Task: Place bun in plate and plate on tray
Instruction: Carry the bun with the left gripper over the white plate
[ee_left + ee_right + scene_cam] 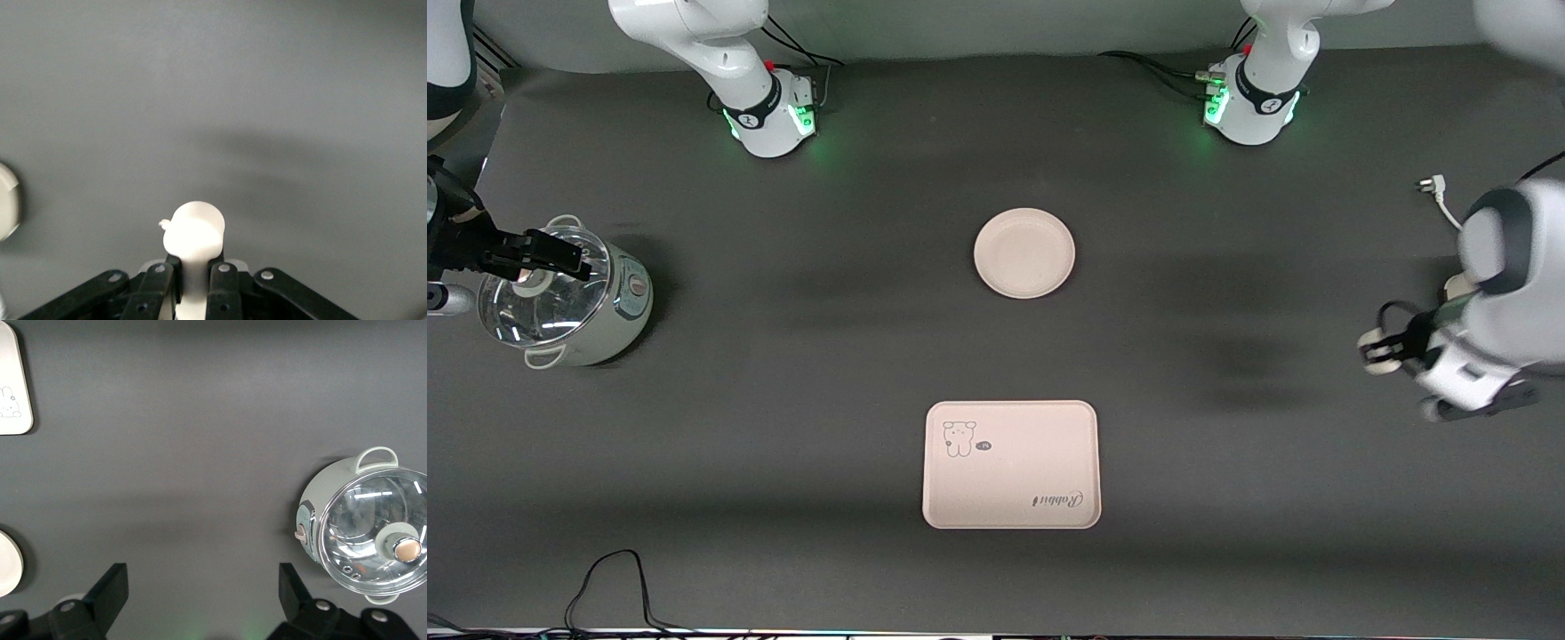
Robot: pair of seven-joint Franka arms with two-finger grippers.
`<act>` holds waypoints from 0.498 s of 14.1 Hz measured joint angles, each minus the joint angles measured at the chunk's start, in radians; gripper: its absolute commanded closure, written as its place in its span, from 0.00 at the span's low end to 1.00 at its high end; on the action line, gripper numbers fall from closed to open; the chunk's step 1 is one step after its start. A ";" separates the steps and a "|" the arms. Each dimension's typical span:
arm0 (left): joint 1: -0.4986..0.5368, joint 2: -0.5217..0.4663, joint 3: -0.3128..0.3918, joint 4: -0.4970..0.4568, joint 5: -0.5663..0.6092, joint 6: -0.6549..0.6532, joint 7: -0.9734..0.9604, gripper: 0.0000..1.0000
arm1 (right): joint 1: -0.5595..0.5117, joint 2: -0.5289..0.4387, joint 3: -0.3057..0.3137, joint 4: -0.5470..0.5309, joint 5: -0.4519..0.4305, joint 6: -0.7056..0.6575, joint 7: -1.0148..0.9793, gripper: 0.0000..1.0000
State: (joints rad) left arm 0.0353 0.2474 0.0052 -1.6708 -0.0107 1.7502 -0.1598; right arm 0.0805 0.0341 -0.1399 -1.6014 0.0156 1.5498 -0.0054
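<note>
Two arms work at a dark table (800, 462). The left gripper (1380, 350) hangs above the table at the left arm's end, its fingers (223, 288) clamped together on the bun (195, 233); in the left wrist view the white lump sticks out past the black fingertips, with bare dark mat under it. From the front the bun shows only as a pale blob at the gripper's tip.

The plate (1024, 252) lies flat in the middle of the table, with nothing in it. The tray (1011, 464) lies nearer the front camera than the plate, well apart from it, with the animal drawing and the word "Rabbit" on its face and nothing on it. The bun is well apart from both, off toward the left arm's end.

The right gripper (560, 256) hovers over a pale green pot (627, 302) with a glass lid (373, 532) at the right arm's end of the table. Its fingers (107, 595) stand wide apart and hold nothing. A black cable (605, 578) lies on the table near the front camera's edge.
</note>
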 measured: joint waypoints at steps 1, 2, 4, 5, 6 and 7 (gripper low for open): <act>0.000 -0.038 -0.002 0.032 0.000 -0.085 0.000 0.81 | 0.000 0.000 0.000 0.000 0.000 0.000 0.000 0.00; -0.001 -0.066 -0.005 0.062 0.000 -0.152 0.000 0.80 | 0.000 0.000 0.000 0.000 0.000 0.000 0.000 0.00; -0.002 -0.104 -0.011 0.109 -0.001 -0.229 0.000 0.80 | 0.000 0.000 0.000 0.000 0.000 0.000 0.000 0.00; -0.003 -0.118 -0.015 0.118 -0.003 -0.243 0.000 0.80 | 0.000 0.000 0.000 0.000 0.000 0.000 0.000 0.00; -0.006 -0.128 -0.025 0.120 -0.005 -0.251 -0.002 0.80 | 0.000 0.000 0.000 -0.001 0.000 0.000 0.000 0.00; -0.012 -0.137 -0.041 0.120 -0.008 -0.258 -0.021 0.80 | 0.000 0.000 0.000 -0.001 0.000 0.000 0.000 0.00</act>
State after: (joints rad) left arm 0.0233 0.1101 -0.0359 -1.5504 -0.0182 1.4917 -0.1812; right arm 0.0804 0.0341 -0.1400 -1.6019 0.0156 1.5499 -0.0056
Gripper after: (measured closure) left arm 0.784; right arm 0.000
